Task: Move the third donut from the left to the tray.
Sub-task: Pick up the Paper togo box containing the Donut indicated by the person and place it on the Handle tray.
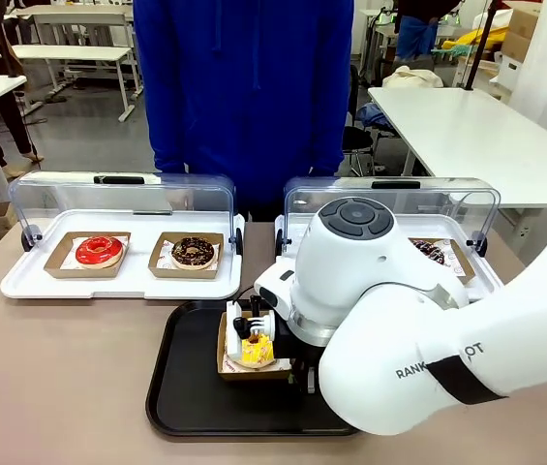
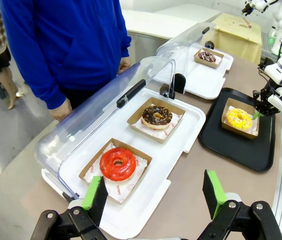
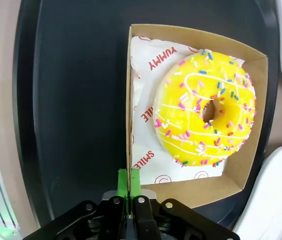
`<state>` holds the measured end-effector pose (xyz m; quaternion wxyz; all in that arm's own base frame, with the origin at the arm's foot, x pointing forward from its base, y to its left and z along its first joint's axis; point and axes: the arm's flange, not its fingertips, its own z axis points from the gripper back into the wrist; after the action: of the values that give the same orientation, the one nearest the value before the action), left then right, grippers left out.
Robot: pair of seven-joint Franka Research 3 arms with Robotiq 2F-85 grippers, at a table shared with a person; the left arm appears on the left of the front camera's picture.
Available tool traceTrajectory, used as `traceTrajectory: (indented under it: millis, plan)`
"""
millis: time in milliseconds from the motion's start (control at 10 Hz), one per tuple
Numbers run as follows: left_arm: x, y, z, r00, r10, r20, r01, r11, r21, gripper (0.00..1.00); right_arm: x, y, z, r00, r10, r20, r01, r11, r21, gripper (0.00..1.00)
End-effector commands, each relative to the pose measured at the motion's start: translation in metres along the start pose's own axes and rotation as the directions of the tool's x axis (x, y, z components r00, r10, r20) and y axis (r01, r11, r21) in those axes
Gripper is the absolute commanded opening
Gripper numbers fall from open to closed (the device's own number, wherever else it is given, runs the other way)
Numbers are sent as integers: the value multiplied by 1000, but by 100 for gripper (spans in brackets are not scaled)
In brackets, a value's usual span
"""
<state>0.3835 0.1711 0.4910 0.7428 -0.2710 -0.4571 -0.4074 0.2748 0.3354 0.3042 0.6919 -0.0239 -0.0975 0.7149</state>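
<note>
The yellow donut [image 3: 204,107] in its cardboard holder [image 3: 129,100] was seen on the black tray [image 3: 71,100], centre frame; the holder's wall was pinched by the right fingers [image 3: 129,181]. The left fingers [image 2: 213,192] were spread apart, empty.

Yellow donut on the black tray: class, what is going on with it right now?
The robot's right hand is shut on the wall of the cardboard holder that carries the yellow donut. The holder sits over the black tray, in front of the two white trays. The left hand is open and holds nothing, raised on the near side, short of the tray with the red donut. A person in blue stands at the far side.
</note>
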Motion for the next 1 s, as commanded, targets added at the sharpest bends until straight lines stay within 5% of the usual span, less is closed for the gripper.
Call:
traceTrajectory:
  millis: [0,100,200,300,400,500,600,900]
  plan:
    - [2,-2,1,1000,2,-2,-2,1000,-8,100,-15,17,-3,1000,-15,11,16,999,-30,0]
    - [2,-2,1,1000,2,-2,-2,1000,-8,100,-17,15,-2,1000,-7,21,8,999,-38,0]
    - [2,-2,1,1000,2,-2,-2,1000,-8,100,-18,15,3,1000,6,10,-5,1000,-31,59]
    - [2,-2,1,1000,2,-2,-2,1000,-8,100,-20,14,9,1000,-13,14,13,999,-36,59]
    - [2,-2,1,1000,2,-2,-2,1000,-8,100,-21,16,15,1000,-8,11,9,999,-42,100]
    - [2,-2,1,1000,2,-2,-2,1000,-8,100,-24,16,21,1000,-13,7,14,999,-43,63]
    - [2,-2,1,1000,2,-2,-2,1000,-8,100,-26,16,28,1000,-12,12,12,999,-40,100]
    - [2,-2,1,1000,2,-2,-2,1000,-8,100,-27,17,54,1000,-6,-1,6,998,-59,100]
